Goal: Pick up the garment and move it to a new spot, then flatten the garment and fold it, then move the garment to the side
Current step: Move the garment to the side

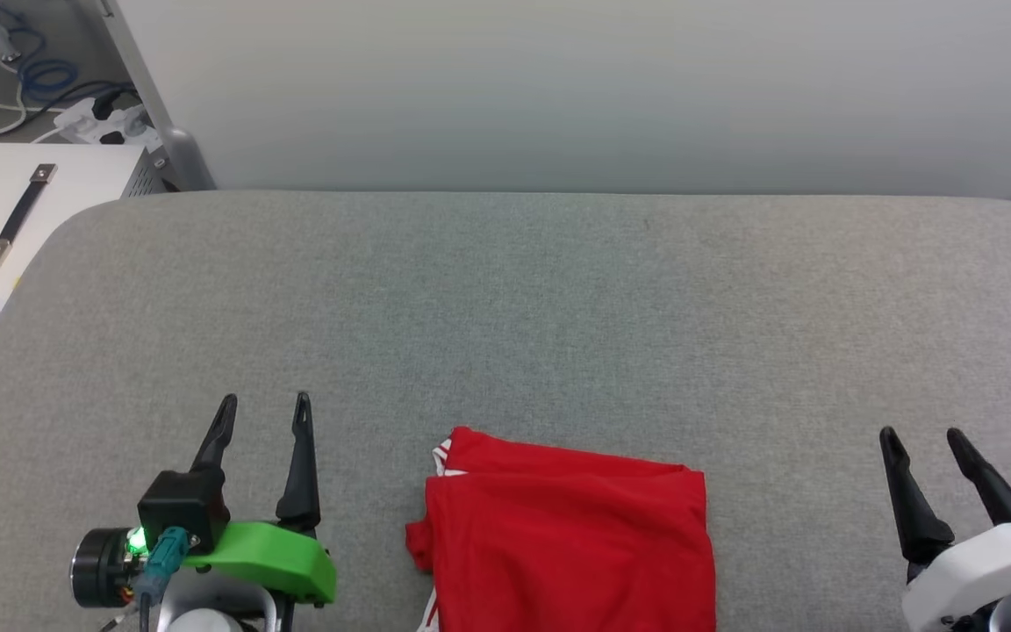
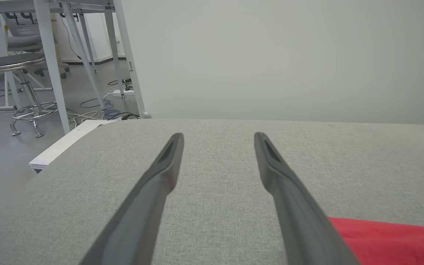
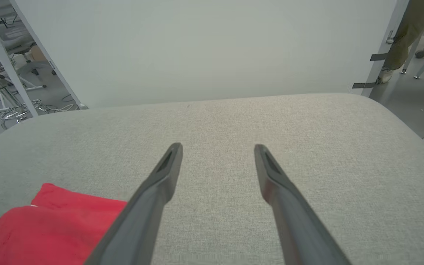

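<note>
The left gripper (image 1: 265,399) stands wide and empty, its two long dark fingers hovering over the grey fabric-covered counter (image 1: 558,290); the right gripper (image 1: 921,434) is likewise wide, holding nothing; between them, apart from both, the red jersey-style garment with white trim (image 1: 567,527) lies in a compact, layered rectangle at the counter's near side; a pinch that catches the top layer alone would likely peel the layers apart; a drag toward the near edge could spill it off.

Head camera looks down at the table (image 1: 558,290); low wrist cameras skim it, sharing the garment (image 1: 567,535).
</note>
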### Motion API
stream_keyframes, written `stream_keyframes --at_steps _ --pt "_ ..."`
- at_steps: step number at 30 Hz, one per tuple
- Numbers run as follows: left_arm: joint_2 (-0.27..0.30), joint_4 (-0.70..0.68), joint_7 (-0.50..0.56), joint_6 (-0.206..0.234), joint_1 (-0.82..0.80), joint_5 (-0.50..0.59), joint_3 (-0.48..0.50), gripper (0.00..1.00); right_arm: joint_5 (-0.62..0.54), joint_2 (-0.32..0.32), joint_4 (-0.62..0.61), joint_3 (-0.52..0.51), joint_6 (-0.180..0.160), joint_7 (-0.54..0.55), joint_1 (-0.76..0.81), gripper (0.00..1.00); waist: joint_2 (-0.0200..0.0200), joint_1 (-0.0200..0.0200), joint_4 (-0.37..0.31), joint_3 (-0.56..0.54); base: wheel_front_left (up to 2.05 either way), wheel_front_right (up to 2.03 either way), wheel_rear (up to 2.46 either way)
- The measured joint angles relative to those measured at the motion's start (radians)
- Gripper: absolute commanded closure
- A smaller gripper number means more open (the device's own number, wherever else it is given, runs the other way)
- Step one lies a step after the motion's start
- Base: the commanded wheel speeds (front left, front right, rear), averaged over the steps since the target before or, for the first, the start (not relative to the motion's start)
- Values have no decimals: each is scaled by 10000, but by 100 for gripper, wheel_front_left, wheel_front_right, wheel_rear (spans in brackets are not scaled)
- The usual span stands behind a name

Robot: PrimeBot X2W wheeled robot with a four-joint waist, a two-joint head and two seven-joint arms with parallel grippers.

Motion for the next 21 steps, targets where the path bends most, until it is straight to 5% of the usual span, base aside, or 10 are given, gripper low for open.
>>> stream_keyframes --at_steps 11,21 --pt "-564 -140 0 -205 -633 391 222 0 2828 -1526 656 1235 0 2897 13 0 0 0 550 929 0 0 0" --pt "-1062 44 0 -568 -1002 780 416 0 4243 -1599 1438 2895 0 3396 -68 0 0 0 1108 1659 0 0 0"
